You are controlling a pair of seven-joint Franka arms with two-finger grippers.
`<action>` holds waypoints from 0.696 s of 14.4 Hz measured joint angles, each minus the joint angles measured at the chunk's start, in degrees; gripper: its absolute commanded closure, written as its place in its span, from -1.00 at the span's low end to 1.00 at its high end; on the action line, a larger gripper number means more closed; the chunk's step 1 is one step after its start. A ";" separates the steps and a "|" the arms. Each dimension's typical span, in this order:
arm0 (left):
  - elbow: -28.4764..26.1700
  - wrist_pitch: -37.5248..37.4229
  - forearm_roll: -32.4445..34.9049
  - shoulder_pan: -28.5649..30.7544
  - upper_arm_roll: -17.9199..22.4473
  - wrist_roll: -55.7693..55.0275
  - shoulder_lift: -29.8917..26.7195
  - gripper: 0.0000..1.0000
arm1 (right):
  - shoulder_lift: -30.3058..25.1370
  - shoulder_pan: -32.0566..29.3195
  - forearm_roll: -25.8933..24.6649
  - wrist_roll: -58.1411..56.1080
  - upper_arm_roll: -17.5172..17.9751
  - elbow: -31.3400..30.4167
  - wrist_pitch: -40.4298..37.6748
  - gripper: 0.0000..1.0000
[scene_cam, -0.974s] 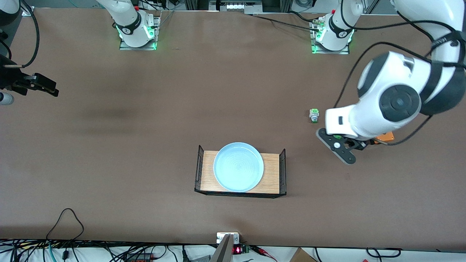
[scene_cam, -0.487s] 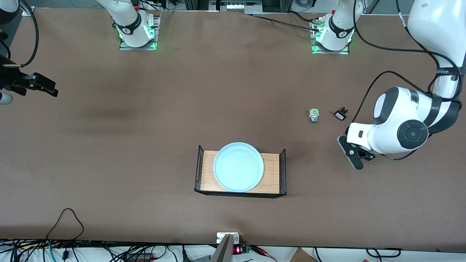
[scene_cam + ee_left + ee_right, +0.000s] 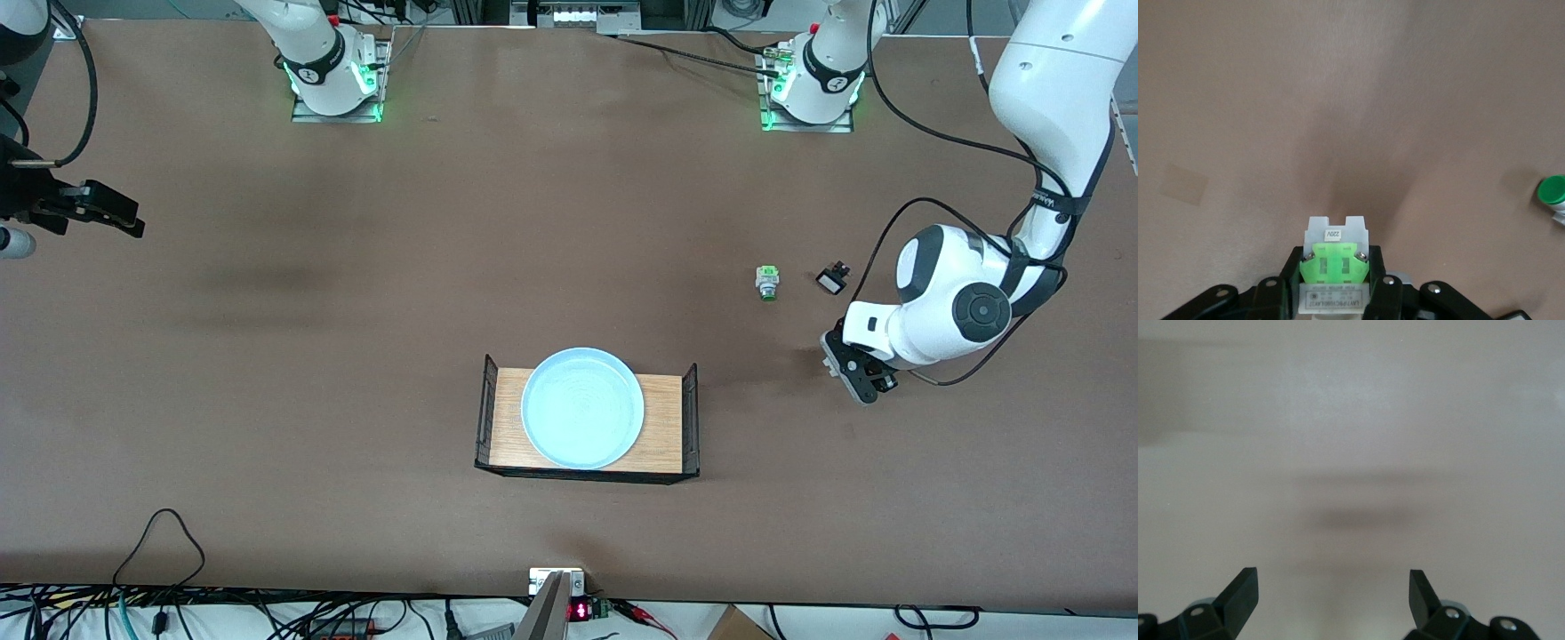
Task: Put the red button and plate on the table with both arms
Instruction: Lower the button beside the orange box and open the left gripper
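My left gripper [image 3: 855, 375] is shut on the red button [image 3: 1335, 252], low over the brown table [image 3: 356, 311] toward the left arm's end. The left wrist view shows the button's whitish body and lime-green middle between the fingers [image 3: 1336, 267]; its red end is hidden. The pale blue plate [image 3: 582, 407] lies on a small wooden shelf near the table's middle. My right gripper [image 3: 107, 213] is open and empty, waiting over the right arm's end of the table; in the right wrist view [image 3: 1331, 581] only bare tabletop lies under it.
The light-wood shelf [image 3: 662, 427] has black mesh ends. A grey-white button with a green end [image 3: 766, 283] and a black switch [image 3: 831, 280] lie on the table farther from the front camera than my left gripper. The green-ended button also shows in the left wrist view [image 3: 1555, 193].
The left arm has swung toward its end of the table and come lower with the button, uncovering the black switch. The right arm has not moved.
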 measured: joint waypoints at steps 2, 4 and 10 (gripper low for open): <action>-1.20 3.08 0.02 0.98 0.01 0.38 0.86 0.26 | 0.30 1.06 1.19 5.89 0.25 0.00 -0.70 -1.00; -3.09 6.72 0.02 1.23 0.01 0.42 1.19 0.22 | 0.31 3.52 1.55 14.40 0.49 0.00 -0.94 -1.00; -4.34 9.62 0.03 1.22 -0.14 0.41 1.68 -1.00 | 1.22 14.21 8.17 35.17 1.07 0.00 -0.89 -1.00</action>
